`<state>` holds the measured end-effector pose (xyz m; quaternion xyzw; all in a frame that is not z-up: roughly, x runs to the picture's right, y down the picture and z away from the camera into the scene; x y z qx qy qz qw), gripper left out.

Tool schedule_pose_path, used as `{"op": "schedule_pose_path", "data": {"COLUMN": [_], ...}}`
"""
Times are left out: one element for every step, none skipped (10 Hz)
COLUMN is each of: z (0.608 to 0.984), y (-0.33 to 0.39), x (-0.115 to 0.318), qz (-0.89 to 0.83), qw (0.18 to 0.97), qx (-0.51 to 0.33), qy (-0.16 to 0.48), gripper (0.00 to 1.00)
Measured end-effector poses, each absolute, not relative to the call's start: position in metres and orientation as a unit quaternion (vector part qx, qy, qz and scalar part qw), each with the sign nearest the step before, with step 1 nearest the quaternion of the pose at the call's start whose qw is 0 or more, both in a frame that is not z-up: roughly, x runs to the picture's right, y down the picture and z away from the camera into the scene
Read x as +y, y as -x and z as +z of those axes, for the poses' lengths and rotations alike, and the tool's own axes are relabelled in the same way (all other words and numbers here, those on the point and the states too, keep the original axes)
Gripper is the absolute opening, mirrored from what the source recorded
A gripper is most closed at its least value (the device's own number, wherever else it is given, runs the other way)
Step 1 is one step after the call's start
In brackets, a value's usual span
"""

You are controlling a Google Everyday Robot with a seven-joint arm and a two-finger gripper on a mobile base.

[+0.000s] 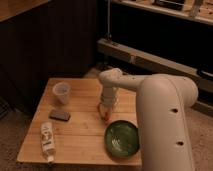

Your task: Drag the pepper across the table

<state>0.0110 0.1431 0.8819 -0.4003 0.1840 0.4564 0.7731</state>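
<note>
The pepper (105,114) is a small red-orange thing lying on the light wooden table (80,131), just left of and above the green plate. My gripper (106,108) reaches down from the white arm (160,100) and sits right on top of the pepper, near the table's middle. Most of the pepper is hidden under the gripper's tip.
A green plate (122,139) lies at the front right. A clear plastic cup (61,93) stands at the back left, a dark flat object (59,115) lies in front of it, and a white bottle (47,141) lies near the front left edge. Dark wall panels stand behind.
</note>
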Motion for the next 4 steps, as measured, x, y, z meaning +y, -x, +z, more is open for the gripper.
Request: {"op": "schedule_pose_path", "data": {"z": [0.8819,0.8813,0.8806,0.8805], "y": [-0.0109,-0.0119,-0.0137,-0.0132], "x": [0.143,0.1438,0.1448,0.1449], "qz": [0.456,0.457,0.457,0.456], "qw": [0.773,0.773,0.773,0.773], "qx": [0.184,0.183,0.183,0.184], "qy": [0.4,0.4,0.401,0.401], "gripper": [0.03,0.03,0.03,0.03]}}
